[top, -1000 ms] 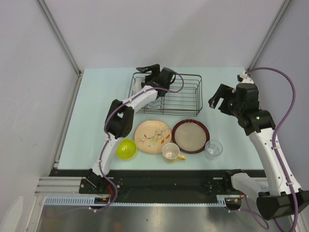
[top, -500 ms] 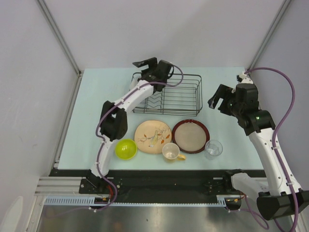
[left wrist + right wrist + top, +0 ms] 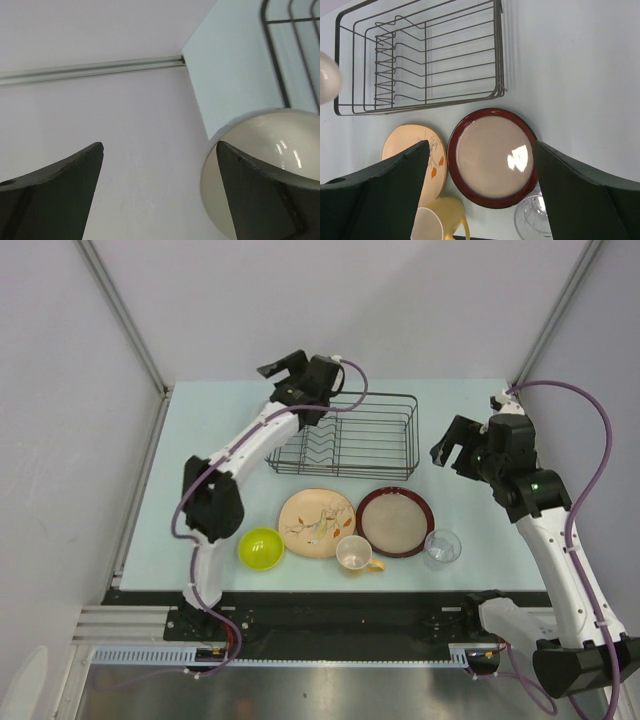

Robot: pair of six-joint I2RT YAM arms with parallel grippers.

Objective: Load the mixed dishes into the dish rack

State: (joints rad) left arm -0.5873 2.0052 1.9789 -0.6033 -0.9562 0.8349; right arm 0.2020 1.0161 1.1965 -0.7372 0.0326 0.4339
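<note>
Dish rack stands toward the far side of the surface on my overhead feed. The left gripper hangs by its far-left corner and the right gripper off its right end.

Left wrist: jaws spread, nothing between them, white bowl just past one finger (in the rack or beside it, I cannot tell).

Right wrist: jaws released above the dark-red-rimmed tan plate.

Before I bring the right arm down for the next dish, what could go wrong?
The dark-red-rimmed plate lies flat with the small clear glass and cream cup crowding its near rim. The open right fingers coming down could tip the glass.
The white bowl sits against one of the open left fingers beside the dish rack. Whether anything supports it is unclear, so moving that arm may drop it.
</note>
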